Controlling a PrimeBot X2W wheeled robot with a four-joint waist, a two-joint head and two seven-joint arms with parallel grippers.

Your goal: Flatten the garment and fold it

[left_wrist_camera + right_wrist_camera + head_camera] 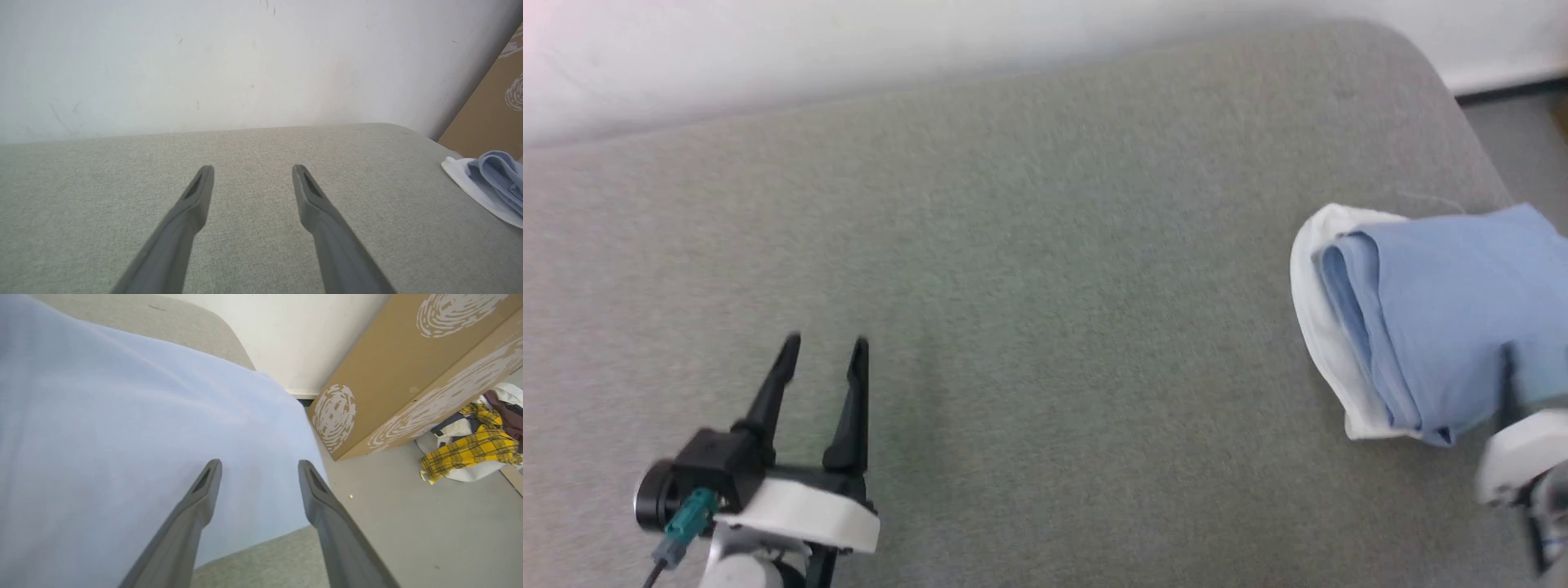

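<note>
1. The left gripper [827,343] holds its two dark fingers apart over bare cushion. The right gripper [259,463], also spread and empty, hovers over the shirt.
2. The light blue soft knit shirt [1445,310] lies bundled, with a white cloth showing from under it at its 9 o'clock edge.
3. It sits at 3 o'clock from the left gripper, well apart.
4. The grey woven cushion [1054,286] meets a white wall [849,41] at 12 o'clock. A brown printed cardboard box [388,367] stands beyond the cushion.

We see the garment [1445,310] as a light blue soft shirt, folded into a thick bundle, its layered folds stacked along its left side. A white cloth lies under it and shows along that side. It lies at the right end of the grey cloth surface [1013,286], near the rounded corner. Its top face [122,437] is smooth.
</note>
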